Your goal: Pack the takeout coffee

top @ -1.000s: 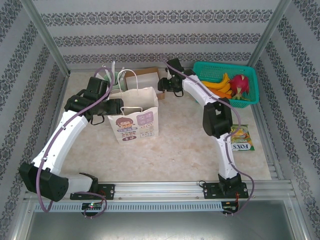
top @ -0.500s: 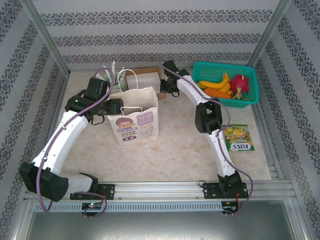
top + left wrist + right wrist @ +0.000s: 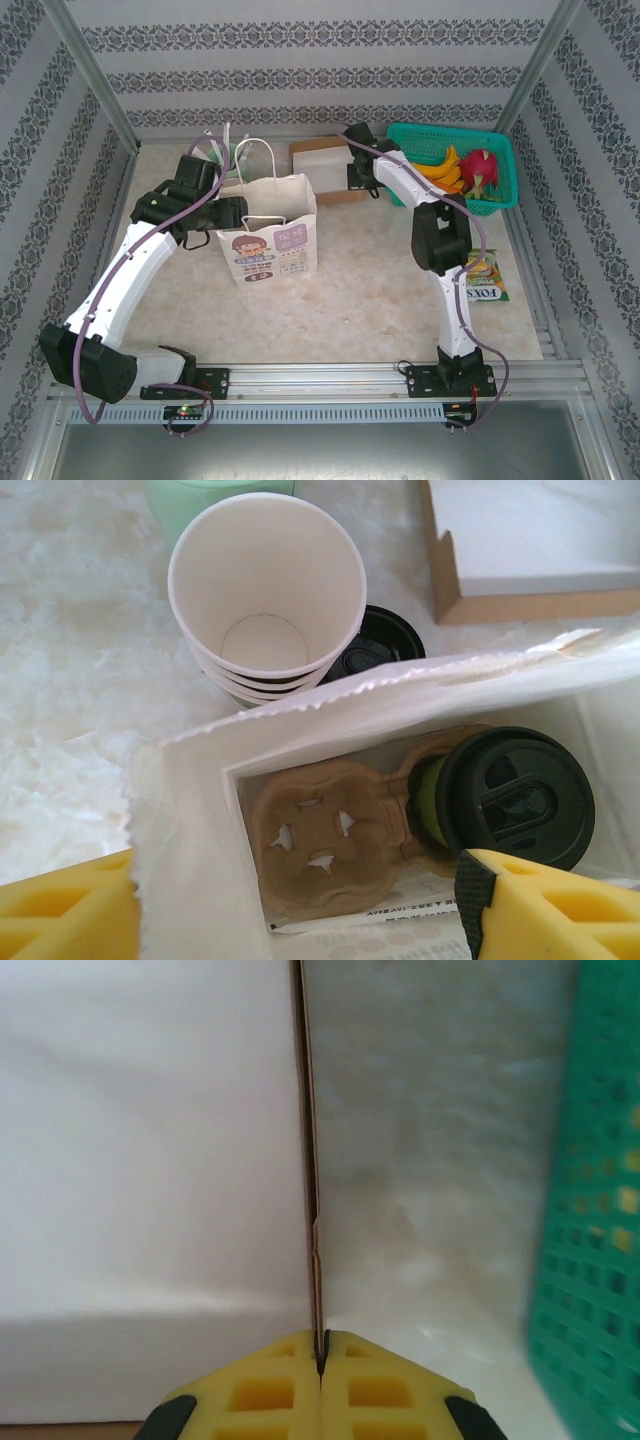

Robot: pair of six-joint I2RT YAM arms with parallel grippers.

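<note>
since a second ago the right arm has swung toward the green basket (image 3: 452, 129), and the cardboard box (image 3: 322, 165) has gone with it, out from behind the paper bag (image 3: 268, 235) and nearer the basket.

i read this as clearing room, not packing proper. the bag stands upright with its mouth open, and the left gripper (image 3: 300, 880) sits at that mouth with its fingers wide apart. i cannot tell whether they touch the paper. the right gripper (image 3: 322, 1350) has its fingers pressed together on the thin wall of the box.

from above i cannot see into the bag, but the left wrist camera looks straight down it. a pulp carrier (image 3: 320, 845) lies at the bottom, and the takeout coffee (image 3: 515, 795) sits in its right-hand pocket, leaning a little, olive side and black lid both plain. the other pocket is bare. outside the bag, tucked against the stack of cups (image 3: 265, 580), a second black lid (image 3: 385, 645) peeks out. i cannot tell whether there is a cup under it.

if that is another coffee, i would let go of the box next. then i would come round the stack, grip below the lid, lift over the bag rim and seat it in the free pocket.

the right wrist camera settles the clamp on the box wall, which the overhead view leaves vague.
</note>
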